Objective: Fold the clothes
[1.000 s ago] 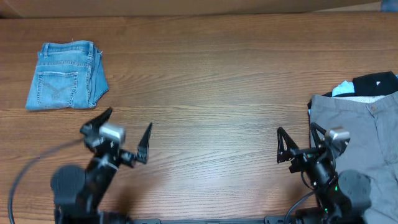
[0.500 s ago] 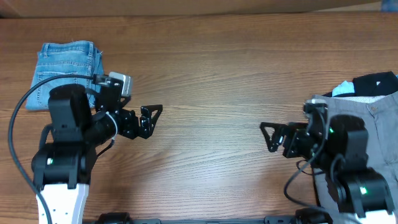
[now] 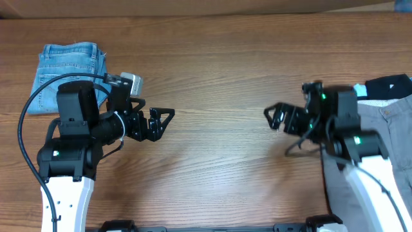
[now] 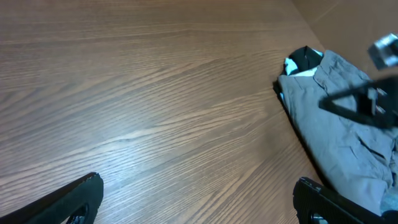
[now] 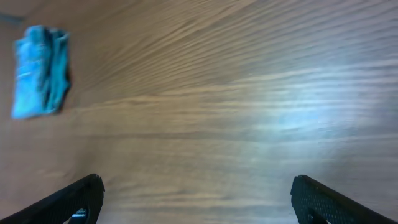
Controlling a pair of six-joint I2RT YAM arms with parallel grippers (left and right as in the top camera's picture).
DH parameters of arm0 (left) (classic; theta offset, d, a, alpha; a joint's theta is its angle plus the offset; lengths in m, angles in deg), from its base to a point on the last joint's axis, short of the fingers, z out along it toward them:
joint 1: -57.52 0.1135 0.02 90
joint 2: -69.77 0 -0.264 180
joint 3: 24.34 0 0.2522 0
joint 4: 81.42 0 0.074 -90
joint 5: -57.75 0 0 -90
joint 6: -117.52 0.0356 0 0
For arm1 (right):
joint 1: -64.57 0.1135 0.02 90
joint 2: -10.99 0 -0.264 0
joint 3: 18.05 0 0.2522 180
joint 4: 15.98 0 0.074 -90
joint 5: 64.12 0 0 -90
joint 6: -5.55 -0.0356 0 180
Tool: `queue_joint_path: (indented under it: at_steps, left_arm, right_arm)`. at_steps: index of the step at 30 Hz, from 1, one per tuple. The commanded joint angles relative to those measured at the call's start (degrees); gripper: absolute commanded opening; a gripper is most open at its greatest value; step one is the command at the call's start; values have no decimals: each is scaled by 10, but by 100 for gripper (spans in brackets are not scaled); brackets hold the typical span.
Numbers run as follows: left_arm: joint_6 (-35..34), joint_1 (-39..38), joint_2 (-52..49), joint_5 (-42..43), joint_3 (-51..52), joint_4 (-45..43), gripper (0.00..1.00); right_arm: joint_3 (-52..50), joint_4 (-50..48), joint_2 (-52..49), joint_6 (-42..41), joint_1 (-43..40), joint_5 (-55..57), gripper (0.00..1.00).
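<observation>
Bench (image 3: pixel 219 71): brown wood grain, filling the whole overhead view and carrying everything else.
Left arm (image 3: pixel 74 138): black joints on a white base link, rising from the near-left edge and reaching toward the middle.
Right arm (image 3: pixel 351 132): same build, rising from the near-right edge and reaching toward the middle.
Grey-khaki shorts (image 3: pixel 400 129): lying flat at the right edge, buttoned waistband toward the far side. They run out of frame to the right and bottom, and the right arm hides their left part from overhead. Nothing grips them.
Denim shorts (image 3: pixel 67 61): blue, folded, back pocket up, at the far-left corner, well apart from the grey pair. The left arm covers their near edge from overhead.
Black garment (image 3: pixel 389 85): at the far right, touching the grey waistband, with a pale blue-white scrap at its edge.
Left fingers (image 3: pixel 165 114): spread wide, holding nothing, above wood, pointing right.
Right fingers (image 3: pixel 280 106): spread wide, nothing between them, above wood just left of the grey shorts, pointing left.
</observation>
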Motion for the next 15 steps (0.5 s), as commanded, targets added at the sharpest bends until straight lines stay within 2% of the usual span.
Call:
queue_joint_path:
  at_steps: [1, 6, 15]
  left_arm:
    - [-7, -4, -2, 12, -16, 3, 100]
    - [-7, -4, -2, 2, -16, 3, 100]
    - [-7, -4, -2, -2, -16, -3, 100]
  right_arm:
    - [64, -2, -34, 12, -5, 44, 100]
    - [119, -3, -83, -44, -36, 189, 100]
    - [126, -24, -208, -79, -131, 228, 100]
